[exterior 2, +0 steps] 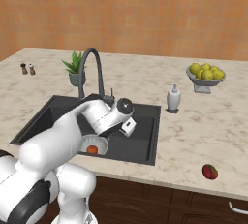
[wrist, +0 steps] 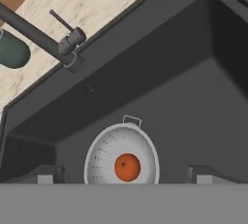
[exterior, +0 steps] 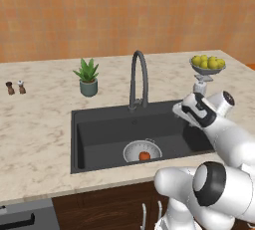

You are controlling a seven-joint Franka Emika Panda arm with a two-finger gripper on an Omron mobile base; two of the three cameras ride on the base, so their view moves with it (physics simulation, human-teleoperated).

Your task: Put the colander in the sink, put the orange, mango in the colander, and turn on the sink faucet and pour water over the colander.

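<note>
The gripper (wrist: 123,173) hangs with fingers (wrist: 47,174) spread wide, holding nothing, up and to the right of the colander (wrist: 99,157) with the orange (wrist: 127,167) inside, resting on the dark sink (wrist: 193,106) floor set in a marble counter (exterior: 35,129).

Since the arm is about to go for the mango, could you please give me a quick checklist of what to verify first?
1. Colander sits on the floor of the sink: ok.
2. Orange lies inside the colander: ok.
3. Mango lies on the counter right of the sink, not in the colander: not ok, next to fetch.
4. Gripper jaws open and empty, to the right of the colander: ok.
5. Sink faucet shows no stream: ok, water comes last.
6. Soap dispenser stands beside the sink's right rim, possibly near the arm's swing toward the mango: cannot tell.
</note>
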